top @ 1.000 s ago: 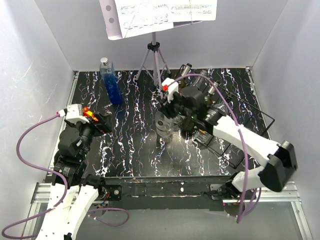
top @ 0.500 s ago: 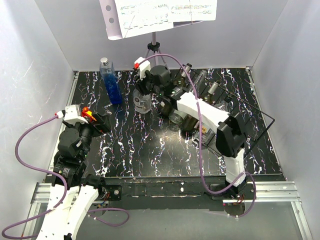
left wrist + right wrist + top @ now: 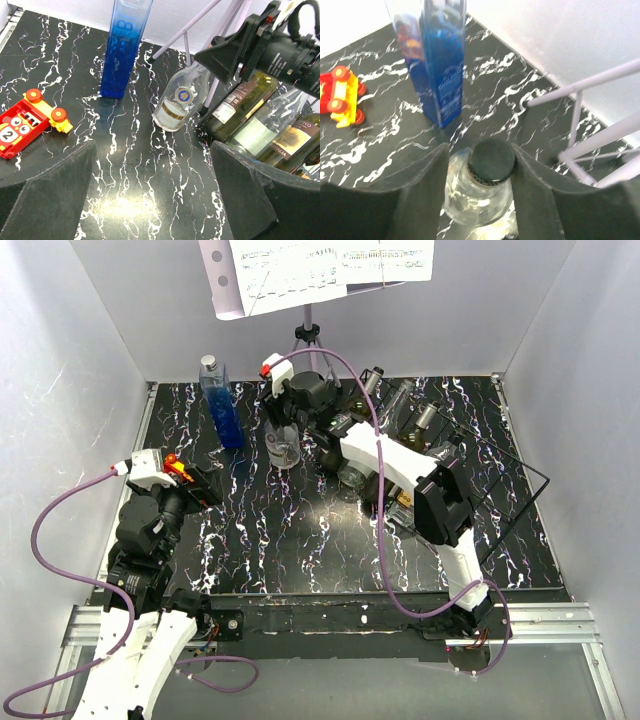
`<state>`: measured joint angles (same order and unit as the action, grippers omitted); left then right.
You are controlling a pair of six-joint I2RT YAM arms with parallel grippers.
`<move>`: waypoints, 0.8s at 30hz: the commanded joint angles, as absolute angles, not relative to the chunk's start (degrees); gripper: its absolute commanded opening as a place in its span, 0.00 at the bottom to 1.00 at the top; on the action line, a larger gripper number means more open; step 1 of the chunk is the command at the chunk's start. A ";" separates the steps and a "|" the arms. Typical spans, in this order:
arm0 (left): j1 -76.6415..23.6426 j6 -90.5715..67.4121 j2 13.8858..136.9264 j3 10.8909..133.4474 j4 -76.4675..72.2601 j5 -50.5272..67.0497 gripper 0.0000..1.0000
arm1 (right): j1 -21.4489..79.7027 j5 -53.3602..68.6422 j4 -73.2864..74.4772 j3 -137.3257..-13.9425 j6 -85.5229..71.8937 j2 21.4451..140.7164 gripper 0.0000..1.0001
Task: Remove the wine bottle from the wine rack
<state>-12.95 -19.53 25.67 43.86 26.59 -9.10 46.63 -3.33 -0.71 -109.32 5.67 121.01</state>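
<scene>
The wine bottle (image 3: 283, 445) is clear glass with a dark cap and stands upright on the black marbled table, off the wine rack (image 3: 520, 490). My right gripper (image 3: 290, 412) hangs over its top. In the right wrist view the cap (image 3: 492, 160) sits between the fingers of that gripper (image 3: 482, 162); the right finger touches it and a gap shows on the left, so the jaws are open. The left wrist view shows the bottle (image 3: 177, 102) leaning slightly under the right wrist. My left gripper (image 3: 185, 482) is wide open and empty at the table's left (image 3: 152, 190).
A tall blue bottle (image 3: 220, 405) stands just left of the wine bottle. Several dark bottles (image 3: 240, 107) lie on the rack at the right. A grey music stand tripod (image 3: 310, 350) is right behind. A red toy car (image 3: 27, 120) lies near my left gripper.
The right arm carried the clear bottle from the table's middle to the back, beside the blue bottle. Its jaws have since widened around the cap. The left arm has not moved.
</scene>
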 commanded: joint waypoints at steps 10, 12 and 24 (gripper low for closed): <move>-13.18 -18.99 26.02 44.21 26.28 -7.82 0.98 | 46.58 -7.82 -10.55 -106.80 4.58 107.86 0.75; -13.18 -18.90 26.10 44.21 26.28 -7.47 0.98 | 46.58 -9.83 -8.97 -103.81 2.91 103.91 0.78; -13.18 -18.63 26.72 44.39 26.28 -5.63 0.98 | 46.32 -35.31 17.99 -81.31 -16.77 74.37 0.75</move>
<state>-12.95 -19.31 26.50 43.86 26.59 -6.90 46.59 -23.31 6.94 -85.73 -8.73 80.42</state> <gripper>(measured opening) 0.981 0.751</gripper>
